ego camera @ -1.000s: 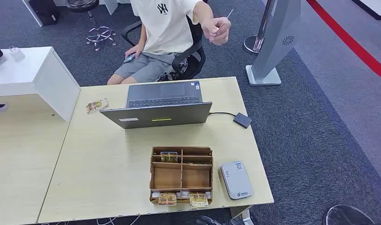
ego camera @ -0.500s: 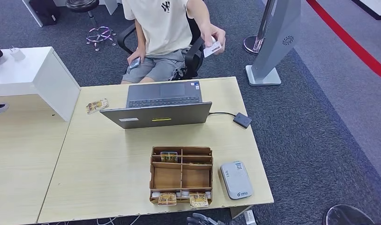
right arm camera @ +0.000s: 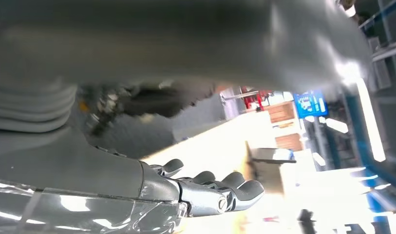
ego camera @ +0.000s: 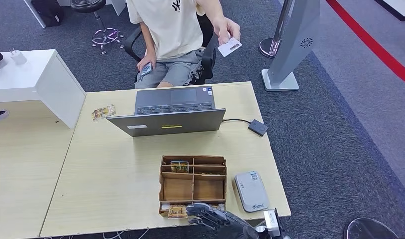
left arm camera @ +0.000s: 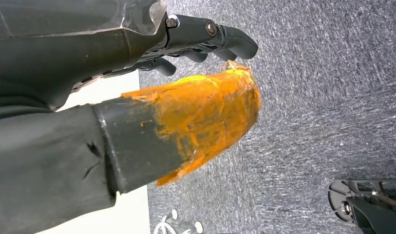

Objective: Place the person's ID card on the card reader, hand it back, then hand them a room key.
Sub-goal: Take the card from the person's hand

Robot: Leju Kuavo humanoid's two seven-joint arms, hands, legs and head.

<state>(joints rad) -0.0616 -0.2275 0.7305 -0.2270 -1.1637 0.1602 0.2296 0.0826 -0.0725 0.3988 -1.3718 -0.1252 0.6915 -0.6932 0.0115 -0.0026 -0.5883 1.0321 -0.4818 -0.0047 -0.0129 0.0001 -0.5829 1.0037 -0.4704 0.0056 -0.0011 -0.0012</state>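
A seated person across the desk holds out a white ID card [ego camera: 229, 47] above the desk's far right corner. The white card reader [ego camera: 251, 191] lies near the front right of the desk. Beside it stands a wooden divider box [ego camera: 193, 185] with room key cards [ego camera: 179, 167] in its slots and along its front. My right hand [ego camera: 210, 216] comes up at the desk's front edge below the box, fingers spread and holding nothing; the right wrist view shows its fingers [right arm camera: 220, 192] extended. My left hand [left arm camera: 205, 41] hangs over the carpet, holding nothing.
An open laptop [ego camera: 173, 112] sits mid-desk, its cable running to a small black device [ego camera: 258, 128] on the right. A loose card [ego camera: 102, 112] lies at the far left. A white cabinet [ego camera: 36, 82] adjoins the desk's left side. A grey stand [ego camera: 290, 45] rises beyond the desk.
The person has brought the card down from a raised hand and holds it out flat. My right hand has risen into the head view at the desk's front edge.
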